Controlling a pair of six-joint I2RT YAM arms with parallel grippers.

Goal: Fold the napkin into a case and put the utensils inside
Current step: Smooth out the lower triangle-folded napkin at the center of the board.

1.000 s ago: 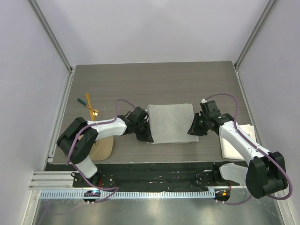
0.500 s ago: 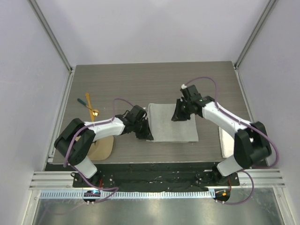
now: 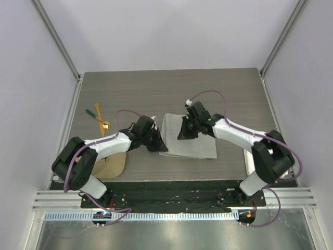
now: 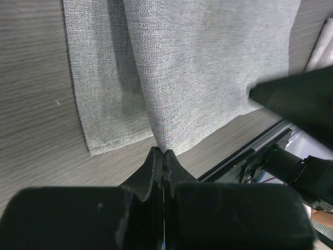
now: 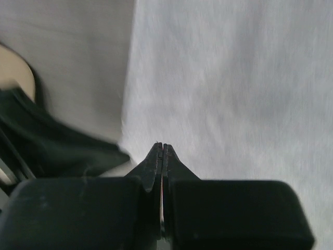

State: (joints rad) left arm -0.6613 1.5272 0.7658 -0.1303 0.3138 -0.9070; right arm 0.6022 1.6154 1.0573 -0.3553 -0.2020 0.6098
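Note:
The light grey napkin [image 3: 195, 140] lies flat in the middle of the table. My left gripper [image 3: 158, 146] is shut on its near left corner; the left wrist view shows the tips [image 4: 163, 151] pinching a raised layer of cloth [image 4: 208, 62] above a lower layer. My right gripper [image 3: 183, 133] is shut and sits over the napkin's left part. In the right wrist view its jaws [image 5: 162, 146] are closed over the cloth [image 5: 234, 94], with nothing seen between them. The gold spoon [image 3: 105, 125], the orange-yellow handled piece [image 3: 97, 110] and the teal handled piece [image 3: 90, 112] lie at the far left.
A tan board [image 3: 112, 164] lies near the left arm's base. A white towel [image 3: 248, 162] lies at the right edge, mostly hidden under the right arm. Metal posts stand at the table's back corners.
My right gripper has swept from the napkin's right edge leftward across the cloth. My left gripper has stayed at the near left corner. The napkin's outline is almost unchanged.

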